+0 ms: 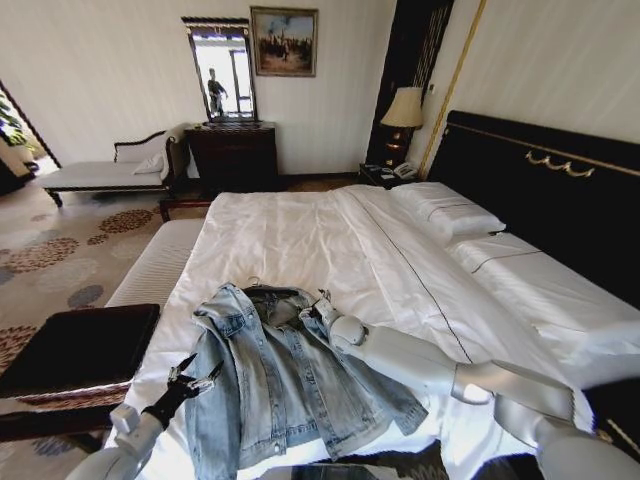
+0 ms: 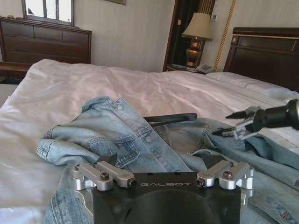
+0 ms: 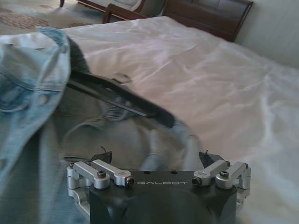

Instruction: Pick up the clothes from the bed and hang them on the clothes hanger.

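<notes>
Head view: no clothes between jaws.

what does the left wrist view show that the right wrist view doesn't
Only the left wrist view: the lamp beside the headboard, the dresser, and the right gripper, open, poised over the jacket near its collar. The left gripper is open just above the jacket's edge.

Only the right wrist view: the hanger's metal hook lying on the sheet, and the patterned carpet.

Both: the denim jacket spread on the bed, with the black hanger lying inside the collar area.
</notes>
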Controlling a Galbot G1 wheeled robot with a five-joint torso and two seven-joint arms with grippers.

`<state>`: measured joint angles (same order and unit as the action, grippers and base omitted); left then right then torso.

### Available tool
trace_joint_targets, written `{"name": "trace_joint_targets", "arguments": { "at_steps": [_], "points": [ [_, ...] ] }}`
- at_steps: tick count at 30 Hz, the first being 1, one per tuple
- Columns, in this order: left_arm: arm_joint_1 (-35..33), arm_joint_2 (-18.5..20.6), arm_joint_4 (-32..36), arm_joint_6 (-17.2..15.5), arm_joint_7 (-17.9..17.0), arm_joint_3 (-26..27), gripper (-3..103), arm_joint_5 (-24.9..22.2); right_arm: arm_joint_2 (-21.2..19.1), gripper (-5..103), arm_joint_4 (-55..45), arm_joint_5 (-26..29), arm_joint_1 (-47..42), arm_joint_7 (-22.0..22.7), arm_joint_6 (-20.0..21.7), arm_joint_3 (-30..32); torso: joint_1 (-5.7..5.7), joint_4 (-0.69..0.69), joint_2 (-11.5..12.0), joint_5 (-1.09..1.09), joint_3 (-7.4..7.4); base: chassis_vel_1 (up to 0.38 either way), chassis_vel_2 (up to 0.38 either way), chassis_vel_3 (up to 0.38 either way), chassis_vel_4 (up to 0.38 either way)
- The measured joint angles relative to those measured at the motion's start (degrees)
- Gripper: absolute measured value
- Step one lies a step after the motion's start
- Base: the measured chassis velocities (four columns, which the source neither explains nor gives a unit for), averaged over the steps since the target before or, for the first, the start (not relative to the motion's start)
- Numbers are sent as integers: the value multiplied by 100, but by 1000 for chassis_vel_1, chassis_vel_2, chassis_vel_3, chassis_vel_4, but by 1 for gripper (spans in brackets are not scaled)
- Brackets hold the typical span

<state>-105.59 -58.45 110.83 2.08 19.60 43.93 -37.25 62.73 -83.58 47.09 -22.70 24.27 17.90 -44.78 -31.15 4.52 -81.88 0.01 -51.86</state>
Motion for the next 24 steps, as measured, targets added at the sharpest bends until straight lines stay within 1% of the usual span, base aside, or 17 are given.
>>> {"name": "trace_joint_targets", "arguments": {
  "at_steps": [1,2,3,5,6,7,8,10,12,14,17,24],
  "points": [
    [-4,0,15,-8,-2,9,100,0,93,100,61,17,-49,-33,-44,12,0,-1,0,0,0,0,0,0,0],
    [-30,2,62,-25,-7,48,100,-2,419,100,205,85,-154,-84,-137,63,0,-3,0,-1,0,0,0,0,0],
    [-30,2,62,-25,-7,48,100,-2,419,100,205,85,-154,-84,-137,63,0,-3,0,-1,0,0,0,0,0],
    [-101,8,131,-31,-7,132,100,-30,829,100,385,269,-298,-119,-227,115,0,-8,0,0,0,0,0,0,0],
    [-122,10,146,-31,-7,156,100,-44,909,100,434,297,-328,-121,-247,124,0,-9,0,0,0,0,0,0,0],
    [-162,11,166,-30,-7,206,100,-77,1093,100,573,301,-406,-132,-331,144,0,-5,0,-2,0,0,0,0,0],
    [-162,11,166,-30,-7,206,100,-77,1093,100,573,301,-406,-132,-331,144,0,-5,0,-2,0,0,0,0,0],
    [-189,3,168,-23,-8,239,100,-95,1248,100,787,246,-493,-150,-417,189,0,-1,0,-2,0,0,0,0,0],
    [-220,-31,171,-5,-6,249,100,-96,1433,100,1110,95,-593,-154,-556,346,0,-1,0,-2,0,0,0,0,0],
    [-225,-37,174,-2,-5,250,100,-96,1466,100,1185,49,-611,-154,-587,386,0,-2,0,-1,0,0,0,0,0],
    [-236,-55,180,17,5,249,100,-92,1616,100,1531,-121,-660,-149,-722,652,0,-1,0,-2,0,0,0,0,0],
    [-224,-54,179,26,20,232,100,-92,1776,100,1698,27,-675,-87,-766,902,0,-2,0,-2,0,0,0,0,0]
  ]
}}
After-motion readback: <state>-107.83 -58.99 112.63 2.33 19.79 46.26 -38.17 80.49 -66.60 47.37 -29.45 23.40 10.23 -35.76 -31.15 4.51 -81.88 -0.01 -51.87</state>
